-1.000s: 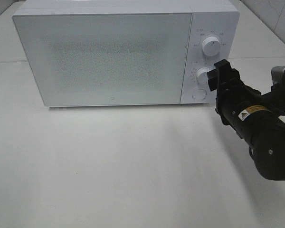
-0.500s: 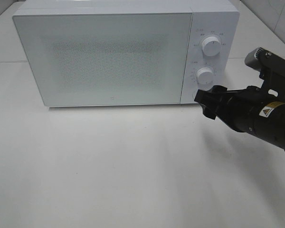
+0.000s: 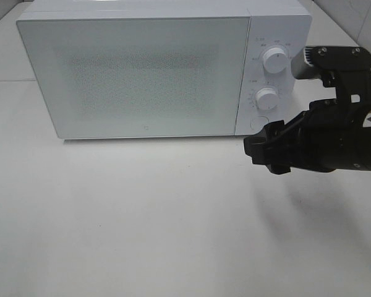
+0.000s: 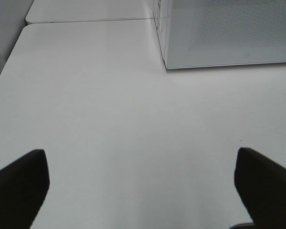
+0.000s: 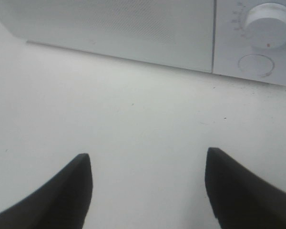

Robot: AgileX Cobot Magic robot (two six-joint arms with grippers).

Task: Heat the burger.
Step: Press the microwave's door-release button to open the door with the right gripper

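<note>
The left gripper point(image 4: 139, 151) is outside the high view. Its wrist camera shows both fingers spread wide with nothing between them, above bare counter point(image 3: 142, 216) near the front left corner of the microwave point(image 3: 142, 18).

The microwave stands toward the back edge of the counter, and its frosted door point(image 3: 133, 77) is closed. The burger is not visible in any view. It may be behind that door, but the glass hides everything, so I cannot tell.

On the panel to the right of the door are an upper knob point(image 3: 274, 60), a lower knob point(image 3: 266, 98) and below them a round button point(image 3: 259, 122). The right gripper point(image 3: 260, 150) hangs just in front of the panel, a little below the button. It touches nothing, and its jaws are apart and empty.

I judge that the step in hand concerns the controls, that is, setting the heating or starting it. If so, the next move calls for lifting the gripper to a knob, closing the fingers around it and turning it without pushing the microwave back.

In front of the microwave the counter is wide and free, so both arms have much room. On the right side the space is tighter, because the arm is close to the panel and to the right edge of the counter.
</note>
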